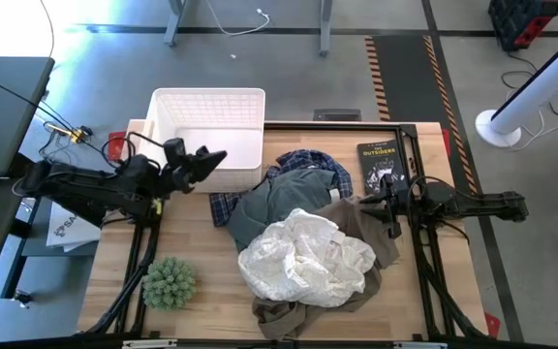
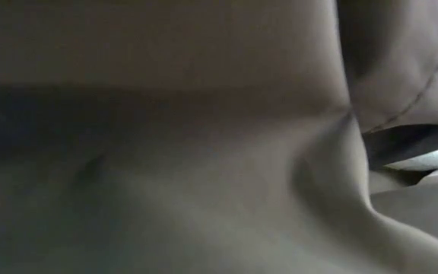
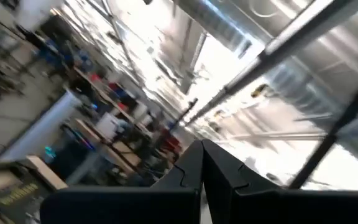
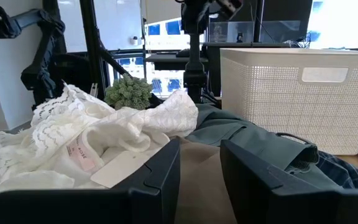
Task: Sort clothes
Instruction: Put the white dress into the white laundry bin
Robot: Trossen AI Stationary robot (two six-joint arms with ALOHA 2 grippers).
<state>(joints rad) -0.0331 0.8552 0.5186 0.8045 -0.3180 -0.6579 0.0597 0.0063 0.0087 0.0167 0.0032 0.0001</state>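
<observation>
From above, the left gripper [image 1: 213, 158] hangs beside the basket [image 1: 208, 131], clothes pile [image 1: 303, 242] well off to its side. Its wrist view shows fingers [image 3: 188, 171] pressed together, empty. The right gripper [image 4: 199, 163] sits narrowly parted on the taupe-brown garment [image 4: 197, 180], white garment [image 4: 98, 134] just alongside.

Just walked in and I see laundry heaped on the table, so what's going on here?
A two-armed robot is sorting a pile of clothes. The right end effector is open, low at the pile's edge by the taupe-brown garment, with the white garment heaped on the grey-green T-shirt and the blue plaid shirt. The left end effector is raised, shut and empty, beside the white basket, which looks empty.
</observation>
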